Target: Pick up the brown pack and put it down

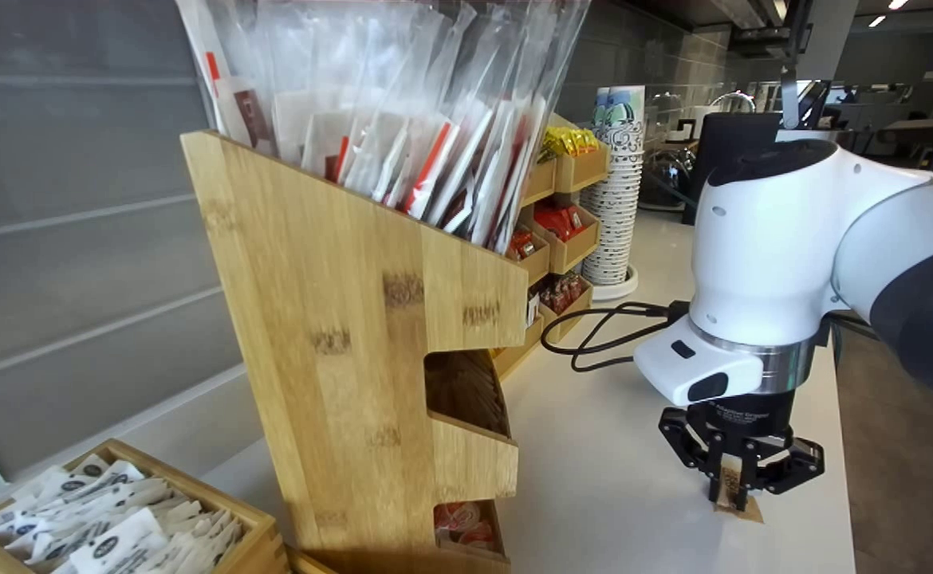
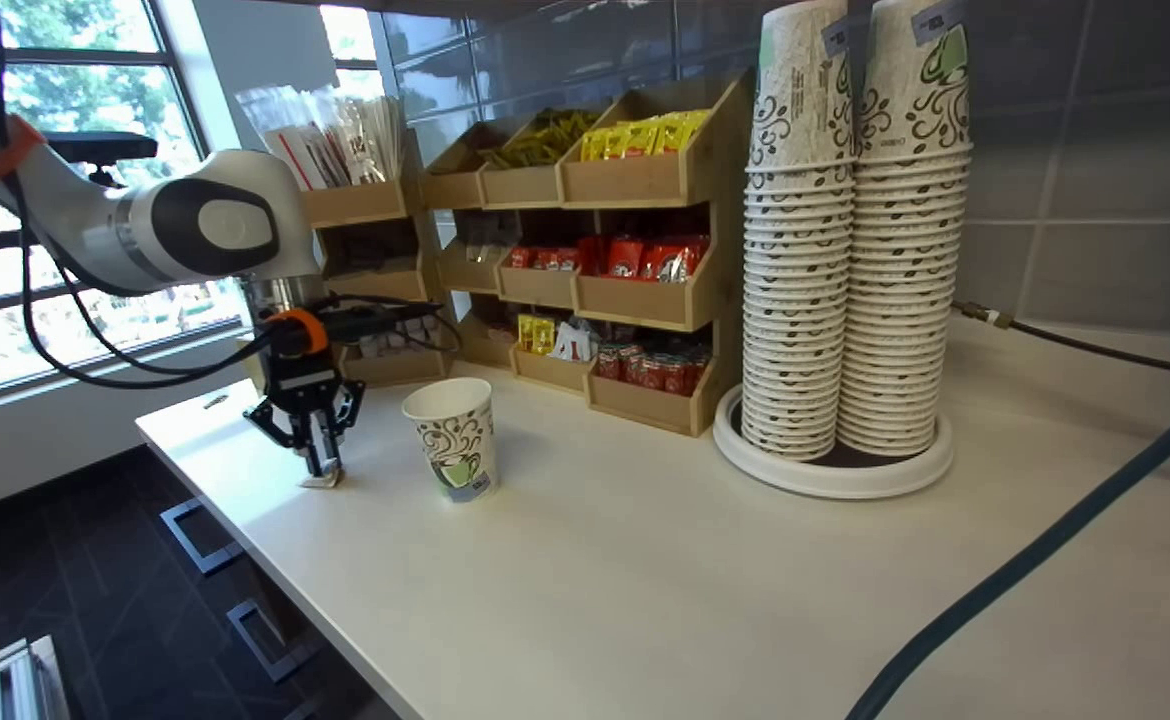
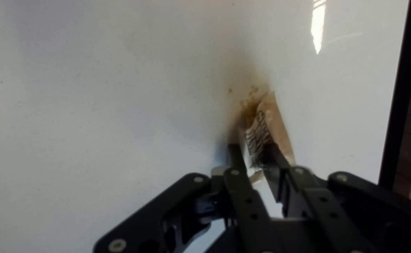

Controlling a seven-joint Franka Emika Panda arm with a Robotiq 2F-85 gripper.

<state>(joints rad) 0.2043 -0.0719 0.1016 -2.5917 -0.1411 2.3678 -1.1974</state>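
Observation:
The brown pack is a small paper sachet with dark print. It is bent upward between my fingers, and its lower part touches or nearly touches the white counter. It also shows under the fingertips in an exterior view. In the wrist view the pack has a printed side between the fingers and a plain tan flap beyond the right finger. My gripper points down, its fingers close together and still closing on the pack, low at the counter; it also shows in the wrist view. The pack's part between the fingers is partly hidden.
A paper cup stands near the gripper. A wooden rack with packets and wrapped utensils stands along the wall. Stacked cups stand in a round white holder. A wooden box holds white packets. The counter edge is close by.

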